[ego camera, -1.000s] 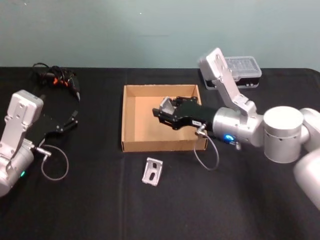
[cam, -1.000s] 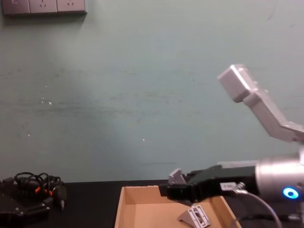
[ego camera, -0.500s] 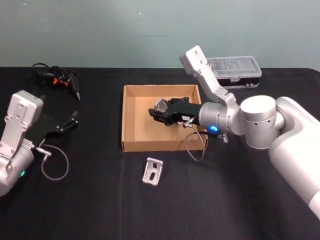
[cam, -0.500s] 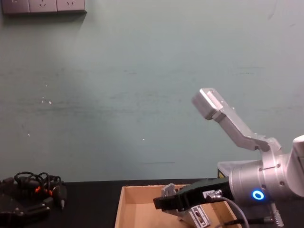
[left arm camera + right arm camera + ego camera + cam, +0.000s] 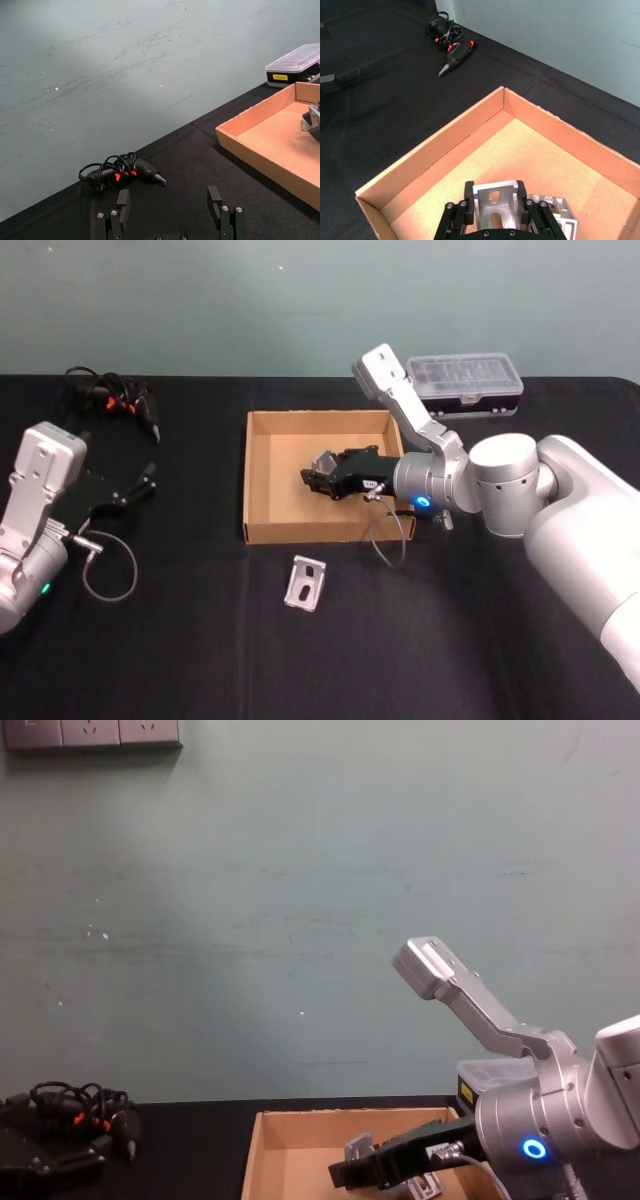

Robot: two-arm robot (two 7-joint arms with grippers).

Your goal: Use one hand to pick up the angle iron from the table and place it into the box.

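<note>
Right gripper (image 5: pixel 495 194) clamping silver slotted angle iron (image 5: pixel 495 215) over tan box (image 5: pixel 442 152), left gripper (image 5: pixel 169 200) parked, fingers apart

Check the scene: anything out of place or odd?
Nothing damaged or spilled. A loose angle iron lies on the table in front of the box, outside it. The right claw grips a second angle iron over the box, next to a third angle iron inside. The left claw sits open at the left.

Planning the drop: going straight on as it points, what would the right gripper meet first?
Likely the box floor: the right gripper, shut on an angle iron, tilts slightly down. Depth unclear; possibly the left wall instead.
</note>
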